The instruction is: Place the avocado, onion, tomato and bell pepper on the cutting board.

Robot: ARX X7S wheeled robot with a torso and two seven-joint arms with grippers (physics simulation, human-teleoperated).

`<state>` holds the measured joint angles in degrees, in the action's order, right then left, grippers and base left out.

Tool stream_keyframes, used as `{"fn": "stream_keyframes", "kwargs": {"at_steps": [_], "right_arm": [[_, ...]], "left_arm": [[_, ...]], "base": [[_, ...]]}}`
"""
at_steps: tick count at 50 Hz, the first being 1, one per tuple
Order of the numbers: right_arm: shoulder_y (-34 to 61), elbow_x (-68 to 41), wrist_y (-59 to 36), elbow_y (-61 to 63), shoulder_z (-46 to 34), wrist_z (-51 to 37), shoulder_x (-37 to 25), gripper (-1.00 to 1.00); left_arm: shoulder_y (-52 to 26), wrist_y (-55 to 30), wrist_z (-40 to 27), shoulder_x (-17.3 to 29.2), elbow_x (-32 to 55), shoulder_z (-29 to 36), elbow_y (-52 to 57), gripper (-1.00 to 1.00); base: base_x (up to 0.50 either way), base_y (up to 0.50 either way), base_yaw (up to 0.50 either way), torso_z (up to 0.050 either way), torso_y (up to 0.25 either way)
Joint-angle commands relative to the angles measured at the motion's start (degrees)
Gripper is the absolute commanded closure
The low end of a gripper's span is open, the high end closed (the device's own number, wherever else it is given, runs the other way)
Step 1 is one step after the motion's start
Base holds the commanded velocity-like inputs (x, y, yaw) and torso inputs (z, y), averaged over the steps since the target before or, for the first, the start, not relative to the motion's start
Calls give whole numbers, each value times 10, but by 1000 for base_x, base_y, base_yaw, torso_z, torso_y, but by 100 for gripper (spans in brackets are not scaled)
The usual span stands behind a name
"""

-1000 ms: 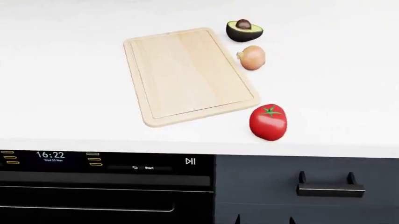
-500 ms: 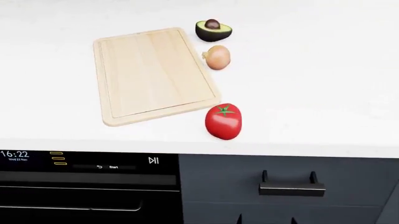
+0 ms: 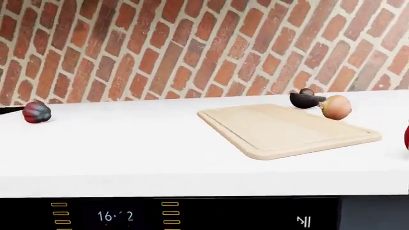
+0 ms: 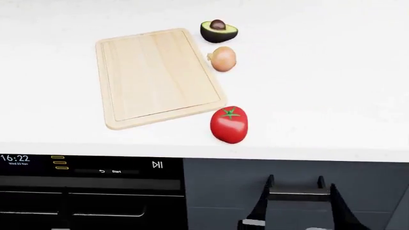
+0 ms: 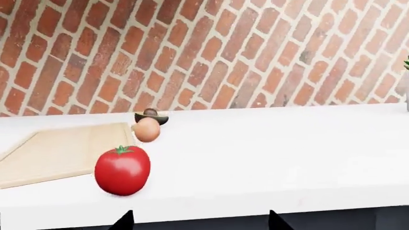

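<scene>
The cutting board [image 4: 160, 76] lies empty on the white counter. The avocado [image 4: 219, 31], onion [image 4: 223, 59] and tomato [image 4: 229, 124] sit in a row along its right side, off the board. My right gripper [image 4: 297, 213] is open and empty, below the counter's front edge in front of the drawer. In the right wrist view its fingertips [image 5: 124, 222] point at the counter edge, with the tomato [image 5: 122, 170] just beyond. In the left wrist view a dark red bell pepper [image 3: 36, 112] sits far from the board [image 3: 288, 129], near the wall. My left gripper just shows at the bottom left of the head view.
A black oven with a lit clock display [image 4: 16, 158] sits under the counter at the left. A dark drawer with a bar handle [image 4: 299, 194] is at the right. A brick wall [image 5: 204, 52] backs the counter.
The head view first shifted right, so the board and vegetables slid left in the picture. Since then my right gripper's open fingers have risen into view at the bottom.
</scene>
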<state>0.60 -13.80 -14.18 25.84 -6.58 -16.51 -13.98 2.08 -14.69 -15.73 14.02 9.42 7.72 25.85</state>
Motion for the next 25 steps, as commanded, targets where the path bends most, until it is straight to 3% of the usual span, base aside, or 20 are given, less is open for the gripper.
{"fn": "stream_keyframes", "kwargs": {"at_steps": [1,9,12,14,20,25], "right_arm": [[55,-34,-246,230,60,-39,-44,-100],[222,-147,-494,333,135,-69,-68,-100],[325,-253,-589,341,169,-116,-99,-100],[385,-296,-640,336,183,-132,-109,-100],[514,-327,-695,289,166,-109,-164,-100],[556,-316,-684,241,131,-97,-189,-100]], "left_arm": [[-26,-223,-5,34,57,-77,225,-100],[-154,-457,-26,68,192,-182,339,-100],[-211,-496,-125,140,357,-218,341,-100],[-251,-532,-160,163,439,-249,339,-100],[-386,-629,-230,217,601,-310,298,-100],[-444,-662,-261,247,653,-308,261,-100]], "base": [[0,0,0,0,0],[0,0,0,0,0],[0,0,0,0,0],[0,0,0,0,0],[0,0,0,0,0],[0,0,0,0,0]]}}
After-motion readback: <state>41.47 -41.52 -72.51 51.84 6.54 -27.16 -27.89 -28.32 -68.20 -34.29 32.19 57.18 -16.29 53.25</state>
